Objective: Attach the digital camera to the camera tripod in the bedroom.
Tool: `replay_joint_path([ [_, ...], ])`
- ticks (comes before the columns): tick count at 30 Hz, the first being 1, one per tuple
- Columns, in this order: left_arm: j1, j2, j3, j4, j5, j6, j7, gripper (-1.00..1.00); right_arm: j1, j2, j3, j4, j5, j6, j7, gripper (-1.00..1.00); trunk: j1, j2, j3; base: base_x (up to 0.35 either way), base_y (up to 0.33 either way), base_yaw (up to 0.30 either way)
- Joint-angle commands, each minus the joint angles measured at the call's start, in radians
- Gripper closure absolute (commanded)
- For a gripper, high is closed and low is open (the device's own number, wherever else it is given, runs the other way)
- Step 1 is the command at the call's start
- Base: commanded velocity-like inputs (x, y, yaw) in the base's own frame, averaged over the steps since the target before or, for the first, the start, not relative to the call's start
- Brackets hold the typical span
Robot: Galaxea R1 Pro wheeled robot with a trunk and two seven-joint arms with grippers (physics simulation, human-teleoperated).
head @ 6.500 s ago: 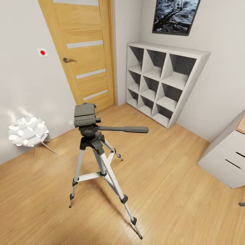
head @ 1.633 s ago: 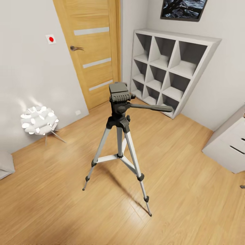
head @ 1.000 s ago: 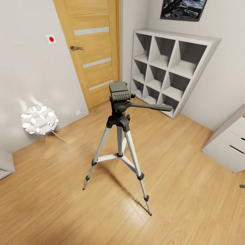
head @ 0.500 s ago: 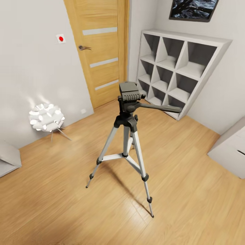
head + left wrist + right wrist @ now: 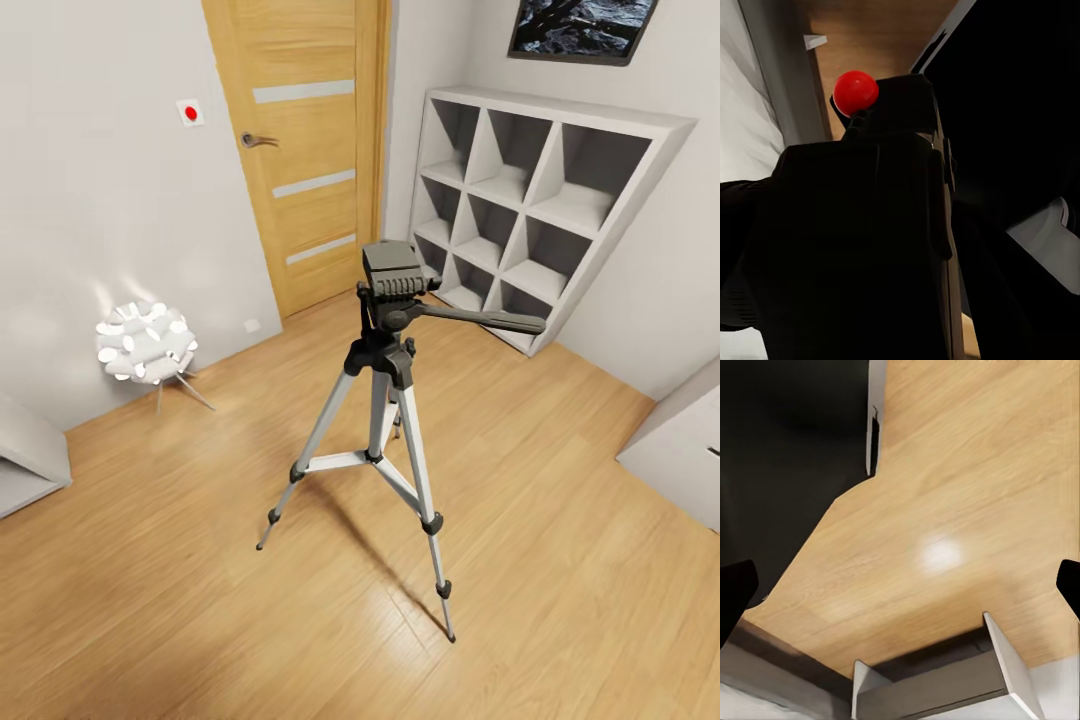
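Already grasped by the left gripper, the digital camera awaits mounting; camera tripod at 12 o'clock, head bare; right gripper jaws spread, empty.

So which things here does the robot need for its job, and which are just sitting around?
Needed for the job:
camera tripod
digital camera, close up at the left gripper

Just sitting around:
door
cube shelf
round white lamp
wall picture
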Motion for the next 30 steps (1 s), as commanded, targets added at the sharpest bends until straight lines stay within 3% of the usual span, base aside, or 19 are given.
replay_joint_path([
  [1,0.0,0.0,0.008,0.0,-0.005,-0.003,0.0,1.0,0.0,0.0,-0.009,0.001,0.011,-0.003,0.004,-1.0,0.0,-0.001,-0.001,0.0,0.0,0.0],
  [7,0.0,0.0,0.008,0.0,-0.006,-0.003,0.0,1.0,0.0,0.007,-0.009,0.021,0.03,0.001,0.004,-1.0,0.0,-0.001,0.001,0.0,0.0,-0.028],
  [30,0.0,0.0,0.008,0.0,-0.006,-0.003,0.0,1.0,0.0,0.008,-0.009,0.033,0.033,-0.003,-0.007,-1.0,0.0,-0.001,0.023,0.0,0.0,-0.054],
])
